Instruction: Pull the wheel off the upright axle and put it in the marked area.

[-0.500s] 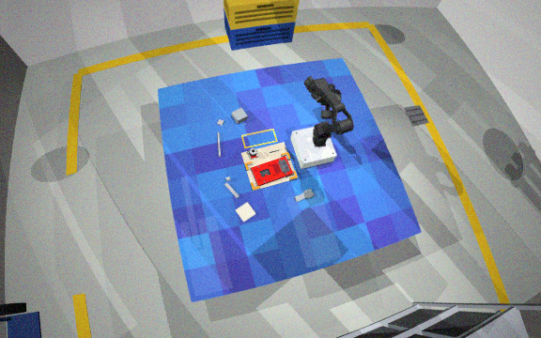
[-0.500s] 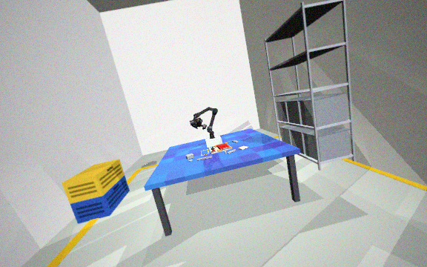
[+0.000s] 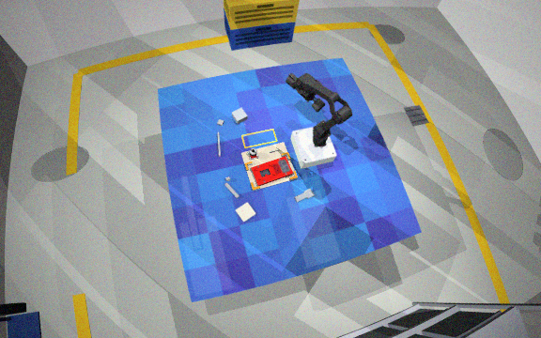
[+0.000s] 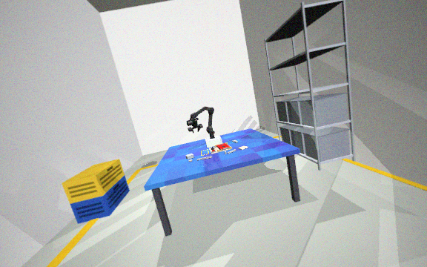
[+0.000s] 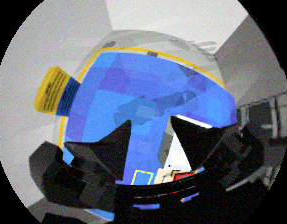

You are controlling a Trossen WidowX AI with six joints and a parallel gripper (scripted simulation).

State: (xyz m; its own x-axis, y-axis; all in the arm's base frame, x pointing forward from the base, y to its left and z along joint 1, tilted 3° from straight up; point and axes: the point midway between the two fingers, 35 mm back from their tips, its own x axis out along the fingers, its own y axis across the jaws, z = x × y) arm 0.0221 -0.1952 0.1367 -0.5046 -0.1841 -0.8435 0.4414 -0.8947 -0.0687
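Top view: one arm on a white base (image 3: 313, 147), gripper (image 3: 298, 84) raised over the far part of the blue table (image 3: 299, 244), well apart from the work. One wheel (image 3: 253, 153) sits on its axle on the tan board (image 3: 257, 180), just beside one red plate (image 3: 270, 171). One yellow-outlined marked area (image 3: 259, 138) lies just behind the board, nothing inside it. Seven loose grey or white pieces are scattered on the table. One yellow-over-blue crate (image 3: 260, 21) on the floor; contents can't tell. No readable text.

Exterior view: one table, one arm, one crate (image 4: 96, 190), one shelf rack (image 4: 310, 85) with grey bins on its lower shelves.

Wrist view: two fingers partly open, gripping nothing; marked area (image 5: 143, 177) visible below.
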